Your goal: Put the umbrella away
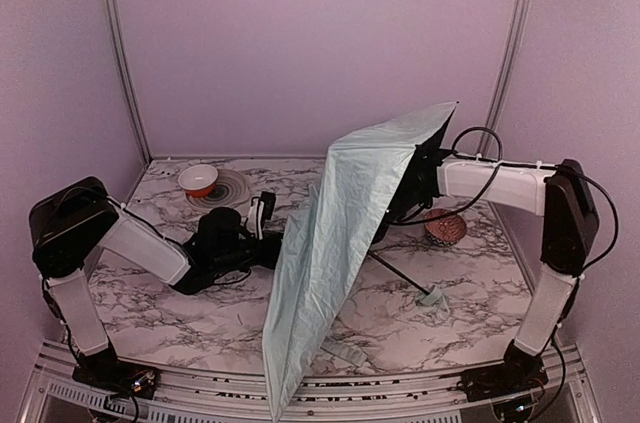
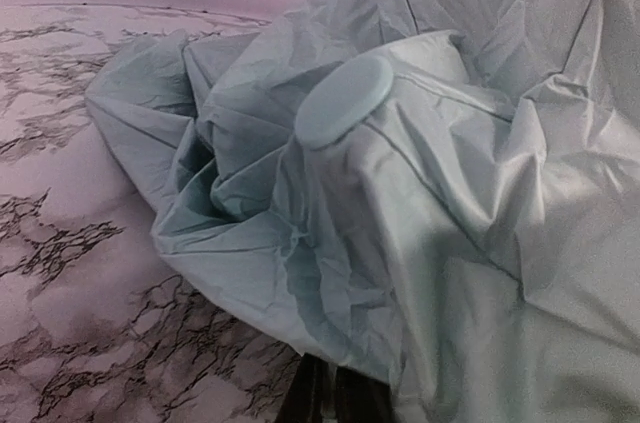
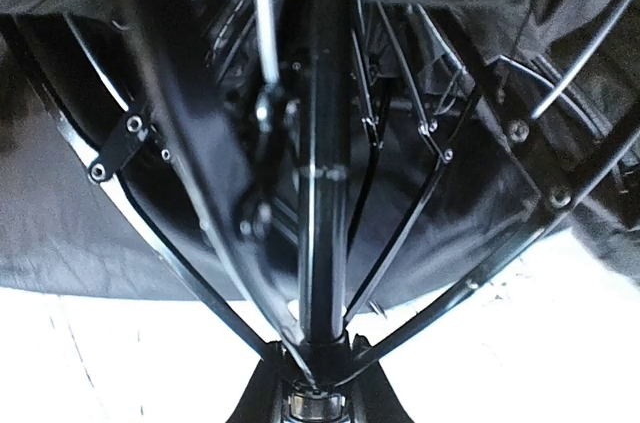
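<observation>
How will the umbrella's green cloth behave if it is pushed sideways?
Likely floppy: the umbrella cloth shows deep wrinkles and folds, so a push would probably crumple it, not shift it. The black ribs look thin and may bend easily. Held half open by its shaft, it seems unlikely to tip.

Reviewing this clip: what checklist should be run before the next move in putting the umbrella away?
1. Right gripper closed around the slim black shaft: ok.
2. Left gripper shut at the fabric edge; fabric actually pinched: cannot tell.
3. Pale mint-green thin fabric canopy collapsed: not ok, it stands half spread and tilted.
4. Small pale green handle down on the marble-patterned table: ok.
5. Pink patterned round lump apart from the shaft: ok.
</observation>
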